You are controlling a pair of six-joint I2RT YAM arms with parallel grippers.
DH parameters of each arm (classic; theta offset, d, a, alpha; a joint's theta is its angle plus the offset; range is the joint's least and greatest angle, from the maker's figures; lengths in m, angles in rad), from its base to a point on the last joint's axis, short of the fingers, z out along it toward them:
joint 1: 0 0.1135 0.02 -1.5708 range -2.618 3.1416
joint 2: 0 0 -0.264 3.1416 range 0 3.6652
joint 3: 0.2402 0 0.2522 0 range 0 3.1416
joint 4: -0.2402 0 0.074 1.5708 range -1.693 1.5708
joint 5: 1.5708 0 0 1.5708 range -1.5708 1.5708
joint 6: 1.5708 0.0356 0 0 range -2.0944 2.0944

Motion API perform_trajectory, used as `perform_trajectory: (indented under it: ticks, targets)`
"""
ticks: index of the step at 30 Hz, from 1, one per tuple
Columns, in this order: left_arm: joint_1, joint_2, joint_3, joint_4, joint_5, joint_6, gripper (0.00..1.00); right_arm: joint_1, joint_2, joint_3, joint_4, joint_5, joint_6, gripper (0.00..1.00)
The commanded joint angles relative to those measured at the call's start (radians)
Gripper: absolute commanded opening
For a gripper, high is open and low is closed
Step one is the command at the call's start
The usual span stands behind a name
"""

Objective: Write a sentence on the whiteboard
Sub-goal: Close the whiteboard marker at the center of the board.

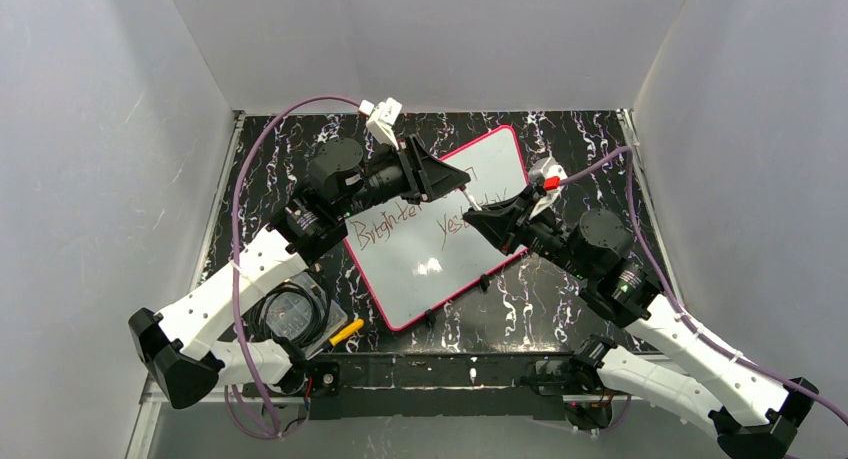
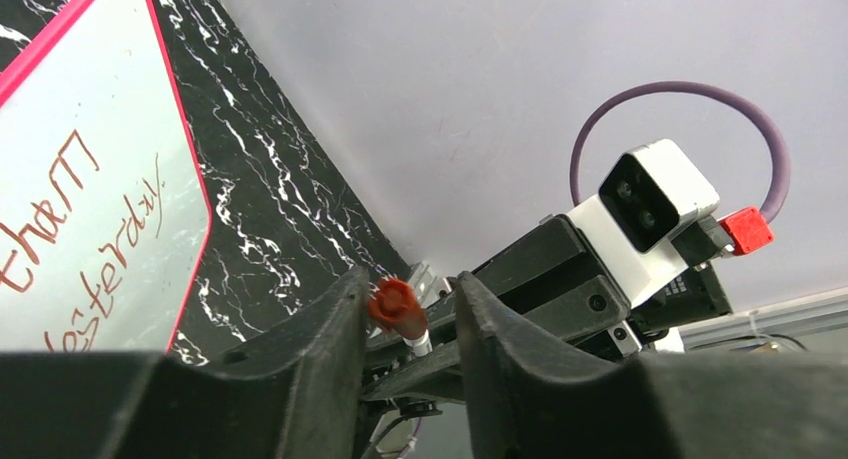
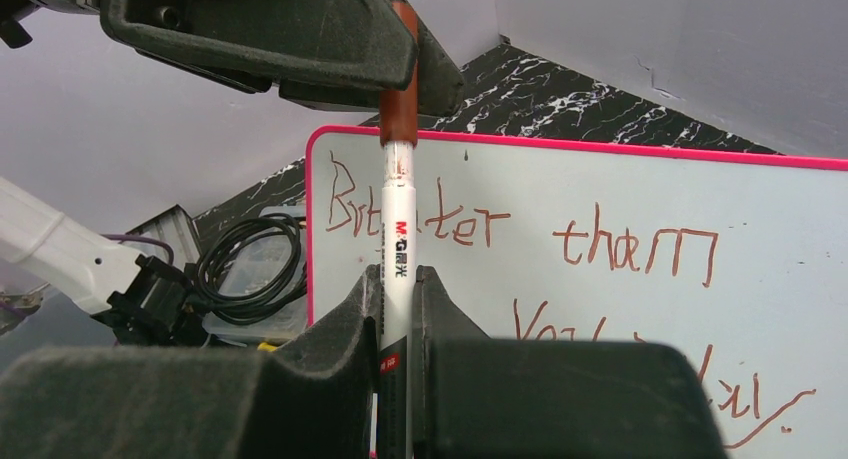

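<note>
two lines of reddish-brown lettering, pink-framed whiteboard (glossy), right end effector clamping marker, left end effector, grip unclear

1. Here is the worktop: black, shot through with white marble veins, running back to pale walls on three sides.
2. Dead centre, the whiteboard lies flat on it, turned on a diagonal, one corner pointing at the near edge.
3. On its white face sits the sentence, reddish-brown handwriting in two lines.
4. Near-left, just beside the board, a clear container rests on the worktop, with a coiled black cable on top.
5. A small yellow piece lies at the container's near corner.
6. A black rail runs along the near edge.
</note>
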Motion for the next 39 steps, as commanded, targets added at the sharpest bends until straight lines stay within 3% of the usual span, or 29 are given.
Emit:
perform_trajectory:
  ticks: [1, 6, 12, 39]
  targets:
    - [0.004, -0.003, 0.028, 0.006, 0.006, 0.001, 0.29, 0.0, -0.002, 0.017, 0.056, -0.014, 0.001, 0.01]
    - [0.004, -0.004, 0.017, 0.019, 0.019, -0.016, 0.12, 0.0, -0.007, 0.01, 0.059, -0.01, -0.001, 0.01]
    - [0.005, 0.0, 0.013, 0.021, 0.04, -0.022, 0.0, 0.0, -0.003, 0.012, 0.067, 0.003, 0.007, 0.01]
    - [-0.069, 0.007, -0.088, 0.041, 0.081, -0.056, 0.0, 0.0, 0.022, 0.034, 0.152, 0.141, 0.011, 0.01]
